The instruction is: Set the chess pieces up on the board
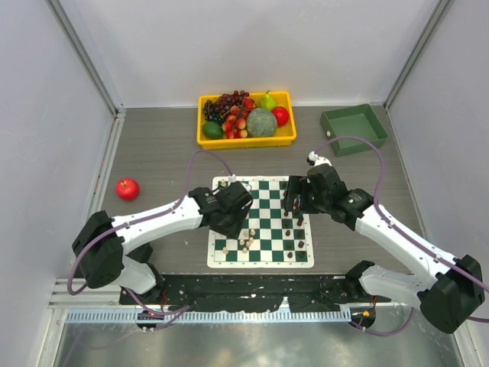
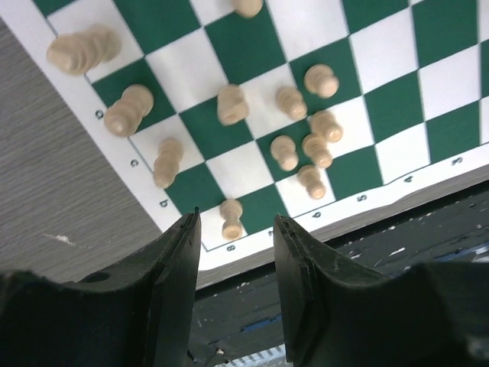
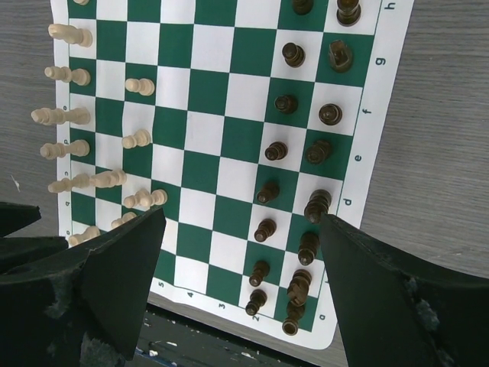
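- Over the board [image 1: 269, 200], top view: light pieces [image 1: 246, 243] bunch by its near edge, and dark pieces [image 1: 300, 245] stand along its right edge.
- Left wrist: left gripper [image 2: 235, 220] is partly open and empty above the scattered light pieces.
- Right wrist: right gripper [image 3: 241, 218] is wide open and empty; the dark ranks look nearly done, the light ones remain.

Board [image 1: 267, 210]: flat square mat, green and white checks, white border printed with letters and numbers, lying flat on the grey tabletop. Dark pieces [image 3: 317, 205]: small brown figurines, upright, in two adjacent lines along the board's right side, next to the lettered edge, mostly one per square; the pairs nearest the near corner crowd close together. Light pieces [image 3: 63, 114]: cream figurines on the opposite, left side, in a ragged double line. In the left wrist view several of them bunch tightly over a few near-corner squares. Some look tilted; upright or tipped not clear.
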Robot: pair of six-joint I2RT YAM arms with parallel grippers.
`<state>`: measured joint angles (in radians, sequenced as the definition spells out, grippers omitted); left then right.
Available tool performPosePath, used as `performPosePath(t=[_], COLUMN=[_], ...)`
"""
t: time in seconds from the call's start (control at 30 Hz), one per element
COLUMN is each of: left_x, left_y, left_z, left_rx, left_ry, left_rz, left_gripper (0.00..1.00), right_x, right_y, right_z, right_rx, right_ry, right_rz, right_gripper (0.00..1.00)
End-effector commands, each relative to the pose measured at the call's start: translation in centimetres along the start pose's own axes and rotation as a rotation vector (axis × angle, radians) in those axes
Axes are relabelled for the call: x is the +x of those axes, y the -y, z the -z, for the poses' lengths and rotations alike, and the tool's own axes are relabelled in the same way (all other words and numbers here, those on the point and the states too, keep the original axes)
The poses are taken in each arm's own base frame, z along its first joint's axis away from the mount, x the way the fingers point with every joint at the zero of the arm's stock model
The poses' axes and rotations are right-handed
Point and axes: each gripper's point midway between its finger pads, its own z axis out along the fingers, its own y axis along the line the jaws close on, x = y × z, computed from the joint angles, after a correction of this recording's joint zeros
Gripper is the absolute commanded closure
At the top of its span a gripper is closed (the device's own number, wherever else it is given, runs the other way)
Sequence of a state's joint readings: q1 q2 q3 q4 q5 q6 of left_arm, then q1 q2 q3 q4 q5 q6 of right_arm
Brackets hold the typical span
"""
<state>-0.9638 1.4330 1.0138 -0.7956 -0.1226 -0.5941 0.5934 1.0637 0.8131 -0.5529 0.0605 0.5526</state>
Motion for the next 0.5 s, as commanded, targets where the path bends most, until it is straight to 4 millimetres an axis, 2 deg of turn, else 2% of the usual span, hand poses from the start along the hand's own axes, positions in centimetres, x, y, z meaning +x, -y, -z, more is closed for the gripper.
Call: performPosePath(t=[0.0, 0.23, 0.47], left_x=[-3.9, -4.6, -5.1], left_y=[2.1, 1.8, 1.7], left_z=[0.3, -1.8, -2.8], left_rx=[0.038, -0.020, -0.018], left_ry=[0.099, 0.056, 0.052], left_rz=[-0.042, -0.118, -0.085], left_gripper=[0.52, 0.54, 0.55], right_x=[-1.0, -1.0, -1.1], right_y=[-0.4, -0.2, -0.2], right_z=[0.5, 0.7, 0.8], right_rx=[-0.023, -0.019, -0.016], right_ry=[0.052, 0.059, 0.061], right_rz=[-0.013, -0.013, -0.014], right_gripper=[0.11, 0.11, 0.12])
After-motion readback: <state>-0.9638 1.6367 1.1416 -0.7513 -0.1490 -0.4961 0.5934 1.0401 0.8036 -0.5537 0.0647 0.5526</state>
